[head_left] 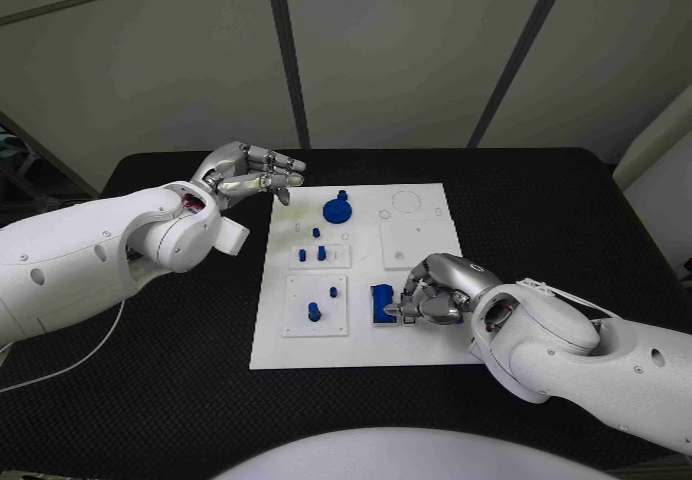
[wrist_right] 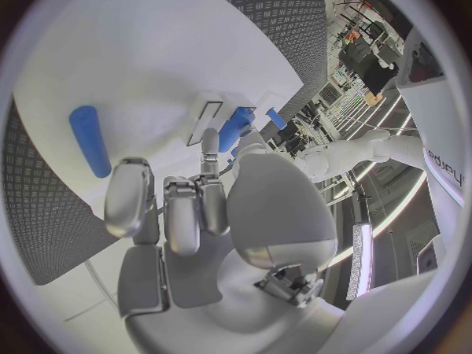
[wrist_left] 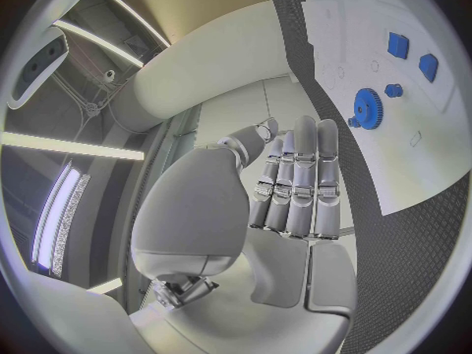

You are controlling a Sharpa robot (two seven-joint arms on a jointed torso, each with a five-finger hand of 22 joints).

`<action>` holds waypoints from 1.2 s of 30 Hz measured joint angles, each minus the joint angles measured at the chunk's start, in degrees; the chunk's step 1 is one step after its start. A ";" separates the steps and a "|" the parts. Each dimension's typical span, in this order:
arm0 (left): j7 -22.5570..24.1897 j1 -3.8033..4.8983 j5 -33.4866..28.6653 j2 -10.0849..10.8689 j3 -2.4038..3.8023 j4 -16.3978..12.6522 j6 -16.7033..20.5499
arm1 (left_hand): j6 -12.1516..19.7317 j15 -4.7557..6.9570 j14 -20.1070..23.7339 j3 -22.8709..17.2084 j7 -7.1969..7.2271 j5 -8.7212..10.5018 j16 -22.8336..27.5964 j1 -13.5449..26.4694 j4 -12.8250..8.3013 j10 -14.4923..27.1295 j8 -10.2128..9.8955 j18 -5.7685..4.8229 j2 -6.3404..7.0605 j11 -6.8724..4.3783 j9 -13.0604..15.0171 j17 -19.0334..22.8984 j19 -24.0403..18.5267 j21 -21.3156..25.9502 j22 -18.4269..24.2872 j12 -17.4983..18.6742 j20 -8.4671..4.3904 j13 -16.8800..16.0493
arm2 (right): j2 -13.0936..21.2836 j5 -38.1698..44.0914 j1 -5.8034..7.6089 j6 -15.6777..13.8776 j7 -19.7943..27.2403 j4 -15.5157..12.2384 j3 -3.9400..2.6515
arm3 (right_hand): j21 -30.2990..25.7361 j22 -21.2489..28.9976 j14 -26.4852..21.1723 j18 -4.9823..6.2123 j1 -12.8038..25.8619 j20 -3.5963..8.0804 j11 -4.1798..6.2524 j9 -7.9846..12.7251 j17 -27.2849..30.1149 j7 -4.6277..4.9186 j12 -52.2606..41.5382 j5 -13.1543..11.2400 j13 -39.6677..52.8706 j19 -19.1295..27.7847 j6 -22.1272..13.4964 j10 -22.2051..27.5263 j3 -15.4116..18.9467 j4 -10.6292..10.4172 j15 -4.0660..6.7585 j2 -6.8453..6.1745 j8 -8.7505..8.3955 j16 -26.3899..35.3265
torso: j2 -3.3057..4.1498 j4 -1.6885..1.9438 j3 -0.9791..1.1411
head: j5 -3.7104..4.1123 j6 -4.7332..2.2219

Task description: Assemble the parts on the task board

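Task board, white, flat on the black counter, carries a blue gear near the left hand and small blue pegs in its inset plates. Right hand hovers above the board, fingers curled beside a blue block; whether it grips is unclear. Left hand hovers beside the board's far corner, fingers curled together, holding nothing.
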State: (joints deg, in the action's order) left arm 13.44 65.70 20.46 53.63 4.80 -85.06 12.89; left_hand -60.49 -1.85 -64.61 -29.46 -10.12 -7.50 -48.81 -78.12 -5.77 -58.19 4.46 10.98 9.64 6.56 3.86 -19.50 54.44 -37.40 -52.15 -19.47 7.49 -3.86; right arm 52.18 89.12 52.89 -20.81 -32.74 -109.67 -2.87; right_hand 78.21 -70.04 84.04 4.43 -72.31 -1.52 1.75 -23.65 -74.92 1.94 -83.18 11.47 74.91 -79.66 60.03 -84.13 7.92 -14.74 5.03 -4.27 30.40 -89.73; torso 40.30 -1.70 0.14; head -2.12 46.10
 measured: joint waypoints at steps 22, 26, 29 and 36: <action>-0.06 -0.09 0.00 -0.19 0.00 0.15 -0.04 | 0.00 0.00 0.00 0.00 0.00 0.00 0.00 0.00 0.00 0.00 0.00 0.00 0.00 0.00 0.00 0.01 0.00 0.00 0.01 0.00 0.00 0.00 | 13.19 -4.56 0.32 -6.17 6.56 -2.25 -0.67 | -1.52 1.79 0.09 0.00 -5.53 -1.14 -1.77 6.69 0.01 2.74 1.43 3.96 0.15 1.14 -1.06 0.10 2.15 -0.96 -1.36 3.71 -11.56 0.00 | -0.13 -0.26 -0.05 | 1.78 -1.02; -0.05 -0.21 0.00 -0.32 0.00 0.22 -0.03 | 0.00 0.00 0.00 0.00 0.00 0.00 0.00 0.00 0.00 0.00 0.00 0.00 0.00 0.00 0.00 0.01 0.00 0.00 0.01 0.00 0.00 0.00 | 14.25 -3.74 0.31 -5.56 6.61 -2.33 -0.68 | -1.52 1.34 0.09 0.01 -6.13 -1.14 -1.77 7.49 0.01 2.58 1.39 3.96 0.16 1.14 -0.07 0.11 2.78 -0.95 -1.36 3.68 -12.49 0.00 | -0.13 -0.41 0.02 | 2.32 -1.18; -0.05 -0.31 0.00 -0.39 0.00 0.22 -0.03 | 0.00 0.00 0.00 0.00 0.00 0.00 0.00 0.00 0.00 0.00 0.00 0.00 0.00 0.00 0.00 0.01 0.00 0.00 0.01 0.00 0.00 0.00 | 14.56 -3.04 0.28 -5.11 6.41 -2.47 -0.68 | -1.52 1.35 0.09 0.00 -6.13 -1.14 -1.76 7.79 0.01 2.48 1.44 3.96 0.14 1.14 0.67 0.11 3.28 -1.30 -1.36 3.68 -12.65 0.00 | -0.09 -0.46 0.08 | 2.76 -1.24; -0.05 -0.52 0.00 -0.42 -0.01 0.23 -0.04 | 0.00 0.00 0.00 0.00 0.00 0.00 0.00 0.24 0.00 -0.01 0.00 0.01 -0.24 0.01 0.00 0.06 0.00 0.00 -0.04 0.00 0.00 0.00 | 14.48 -1.86 0.25 -3.55 5.42 -2.34 -0.68 | -1.52 1.44 0.09 0.01 -6.12 -1.14 -1.76 7.91 0.01 1.96 2.01 5.79 0.15 1.14 2.60 0.11 4.30 -1.69 -1.36 3.68 -12.65 0.00 | -0.06 -0.23 0.00 | 3.35 -1.12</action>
State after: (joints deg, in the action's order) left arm 13.38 65.18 20.45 53.22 4.79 -84.82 12.86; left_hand -60.49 -1.85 -64.61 -29.46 -10.12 -7.51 -48.81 -77.88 -5.77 -58.20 4.46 10.99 9.40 6.57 3.86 -19.44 54.44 -37.40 -52.19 -19.47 7.49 -3.86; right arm 66.66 87.26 53.14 -24.36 -27.32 -112.01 -3.56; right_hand 76.69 -68.61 84.14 4.43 -78.44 -2.66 -0.02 -15.74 -74.91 3.90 -81.18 17.27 75.06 -78.52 62.63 -84.03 12.22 -16.43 3.67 -0.59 17.75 -89.72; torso 40.24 -1.93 0.14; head 1.23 44.98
